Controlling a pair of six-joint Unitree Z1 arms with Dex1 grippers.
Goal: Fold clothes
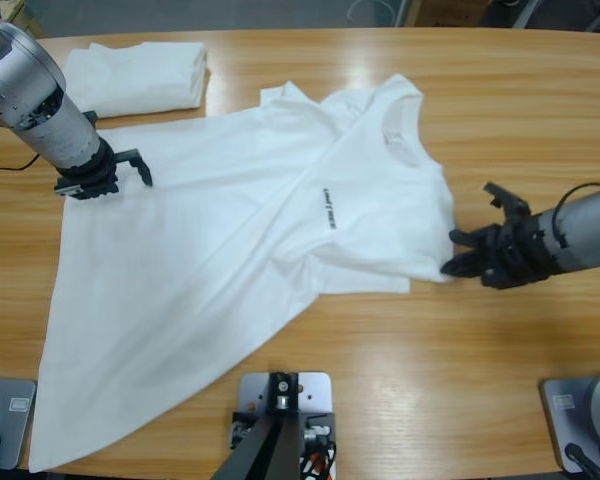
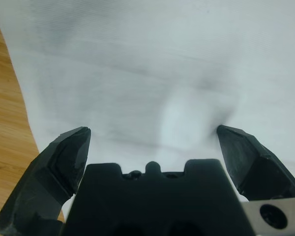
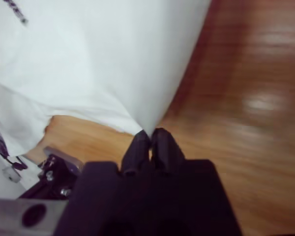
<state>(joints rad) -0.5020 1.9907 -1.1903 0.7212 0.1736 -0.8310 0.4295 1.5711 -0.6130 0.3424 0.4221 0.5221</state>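
Here the T-shirt (image 1: 230, 250) lies spread over the middle and left of the table (image 1: 520, 100), its chest with the small black lettering (image 1: 327, 208) folded over toward the right, the round neck (image 1: 400, 125) near the far side and the long hem corner running down to the table's near left edge. Its right edge ends in a pulled point at the right gripper (image 1: 458, 262), whose jaws are pressed together on that corner of cloth; the right wrist view shows the white fabric drawn into the shut tips (image 3: 146, 140), with bare wood (image 3: 246, 98) beyond it. The left gripper (image 1: 130, 165) sits over the shirt's far left edge, jaws spread; the left wrist view shows them wide apart (image 2: 152, 137) above smooth cloth with a strip of wood (image 2: 5, 123) at the side, though whether the tips touch the fabric is hard to judge. A second, folded T-shirt (image 1: 140, 75) rests at the far left, just beside the spread one's upper edge, seen only from above. Open wood lies to the right of the shirt and along the near edge right of centre; the left half is mostly covered.
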